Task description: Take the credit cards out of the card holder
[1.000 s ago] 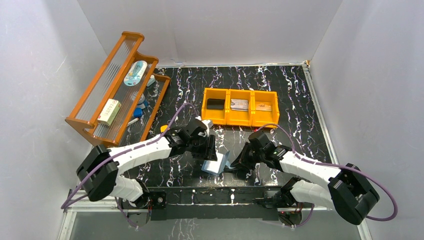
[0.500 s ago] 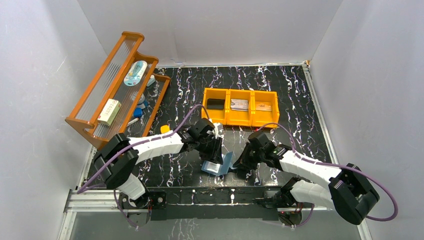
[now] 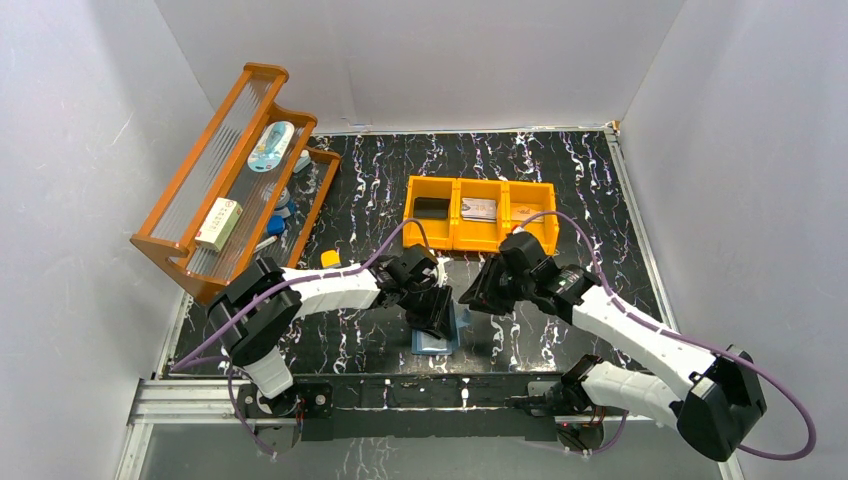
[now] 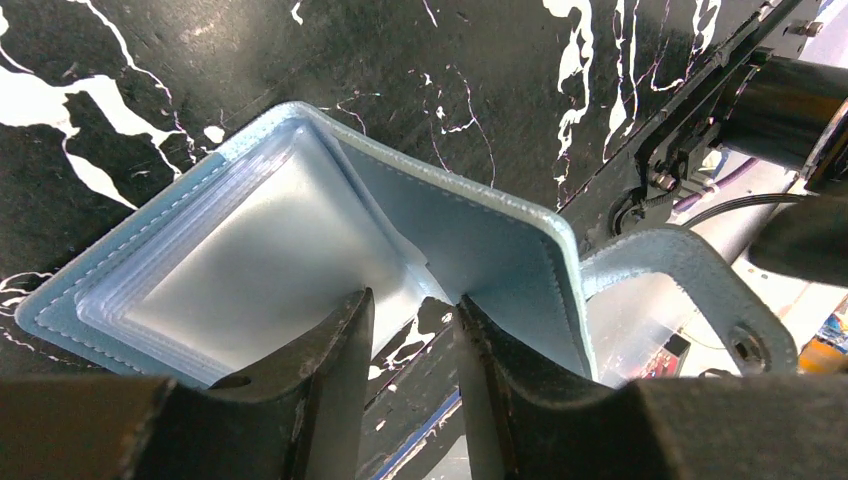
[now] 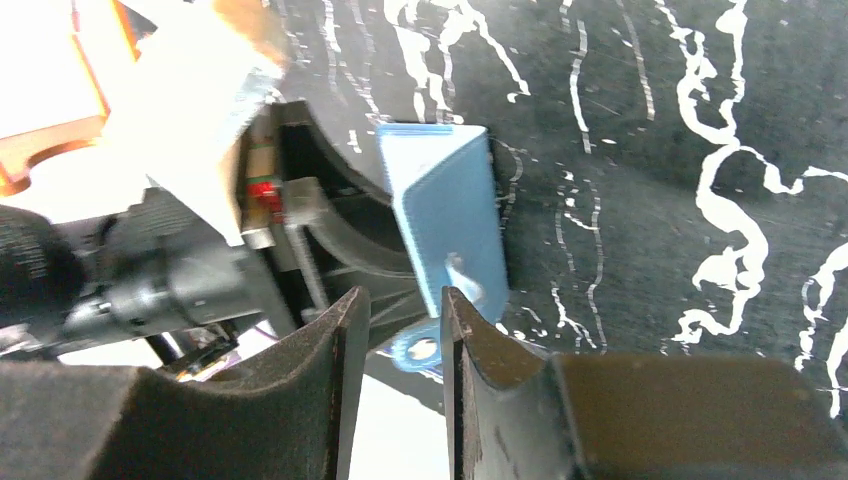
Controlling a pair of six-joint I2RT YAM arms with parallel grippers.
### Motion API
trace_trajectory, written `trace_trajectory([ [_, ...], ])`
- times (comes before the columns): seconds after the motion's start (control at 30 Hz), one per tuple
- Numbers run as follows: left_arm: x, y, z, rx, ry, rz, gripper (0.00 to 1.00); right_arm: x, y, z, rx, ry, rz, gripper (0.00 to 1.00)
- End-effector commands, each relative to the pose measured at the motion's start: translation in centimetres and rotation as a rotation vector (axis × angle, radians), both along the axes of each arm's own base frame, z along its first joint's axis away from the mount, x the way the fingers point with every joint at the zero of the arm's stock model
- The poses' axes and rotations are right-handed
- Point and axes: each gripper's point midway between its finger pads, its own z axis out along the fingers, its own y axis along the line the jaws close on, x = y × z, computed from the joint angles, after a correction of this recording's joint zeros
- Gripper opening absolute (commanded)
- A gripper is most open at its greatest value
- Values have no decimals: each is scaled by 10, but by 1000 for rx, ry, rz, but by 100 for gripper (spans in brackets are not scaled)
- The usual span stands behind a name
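Observation:
The teal-blue card holder (image 3: 438, 338) lies open on the black table near the front edge. In the left wrist view it forms a V, pale blue inside (image 4: 270, 230), with clear pockets where no card shows. Its tab (image 4: 700, 290) sticks out to the right. My left gripper (image 3: 432, 312) is on it, one fingertip on each flap beside the fold, jaws a narrow gap apart with only table between. My right gripper (image 3: 480, 297) hangs raised to its right, jaws slightly apart and empty. The holder (image 5: 445, 215) and tab (image 5: 420, 348) lie below it. A greyish card (image 3: 480, 209) and a tan card (image 3: 527, 213) lie in the orange bin.
The orange three-compartment bin (image 3: 480, 240) stands behind the grippers, with a black item (image 3: 431, 207) in its left compartment. A wooden rack (image 3: 200, 175) with small items leans at the far left. A small yellow-orange block (image 3: 329, 258) lies near it. White walls enclose the table.
My right gripper let go of the holder's raised flap and lifted away to the back. The flap now stands steeper. My left gripper moved right onto the open holder.

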Motion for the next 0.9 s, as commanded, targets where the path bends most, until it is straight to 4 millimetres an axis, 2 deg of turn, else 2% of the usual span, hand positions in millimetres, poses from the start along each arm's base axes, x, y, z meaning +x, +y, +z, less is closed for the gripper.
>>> trace_trajectory([
  [0.0, -3, 11, -11, 75, 4, 5, 35, 9, 9, 30, 49, -46, 0, 41],
  [0.1, 0, 10, -10, 77, -8, 14, 36, 8, 23, 38, 119, -47, 43, 37],
  [0.27, 2, 10, -10, 80, -15, 20, 38, 5, 38, 37, 172, -37, 86, 28],
  [0.5, 5, 8, -9, 78, -25, 22, 40, -2, 36, 3, 112, 34, 85, 23],
  [0.63, 5, 8, -11, 83, -20, 28, 41, -2, 28, -16, 57, 65, 53, 18],
  [0.87, 6, 12, -9, 86, -37, 44, 41, -4, 26, -21, 86, 53, 33, 19],
])
